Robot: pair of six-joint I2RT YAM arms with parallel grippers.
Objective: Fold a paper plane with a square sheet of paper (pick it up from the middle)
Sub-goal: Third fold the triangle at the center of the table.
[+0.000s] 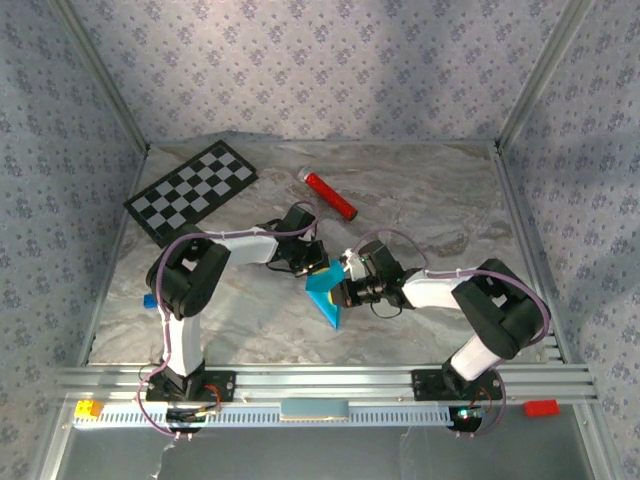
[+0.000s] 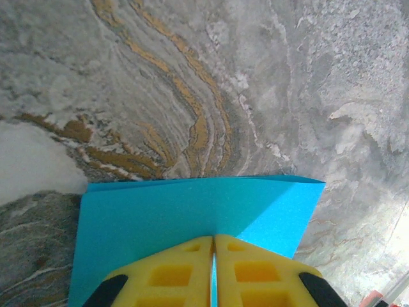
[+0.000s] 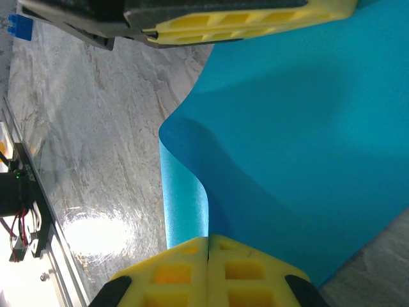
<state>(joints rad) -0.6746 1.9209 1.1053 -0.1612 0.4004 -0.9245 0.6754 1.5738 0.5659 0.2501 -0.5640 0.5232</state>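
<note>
My two grippers met near the middle of the marble-patterned bench (image 1: pixel 440 210), both pinching one piece of cyan-blue paper (image 1: pixel 326 300). From above, the paper showed as a narrow wedge between my wrists, its tip pointing toward 6 o'clock. My left gripper (image 1: pixel 312 262) reached in from 10 o'clock and held the upper edge. My right gripper (image 1: pixel 342 293) came in from 3 o'clock and held the right-hand side.

From my left wrist, the yellow fingers (image 2: pixel 192 256) stood pressed together with only a thin line of blue between them — closed on the paper. It spread out flat toward 12 o'clock to a straight far edge, with a lighter layer showing at 2 o'clock. Beyond it lay grey stone with ochre veins.

From my right wrist, the fingers (image 3: pixel 243 252) were likewise closed on the paper's edge at 6 o'clock. From there the paper rose in a soft curl toward 12 o'clock, where my left gripper's fingers (image 3: pixel 255 22) clamped it. I could not tell whether any part of it touched the bench.

A black-and-white checkerboard (image 1: pixel 192 190) lay at 10 o'clock from the paper and a red cylinder (image 1: pixel 330 195) at 12 o'clock — both well apart from it. A small blue block (image 1: pixel 150 300) sat at 9 o'clock, near the bench's left edge.
</note>
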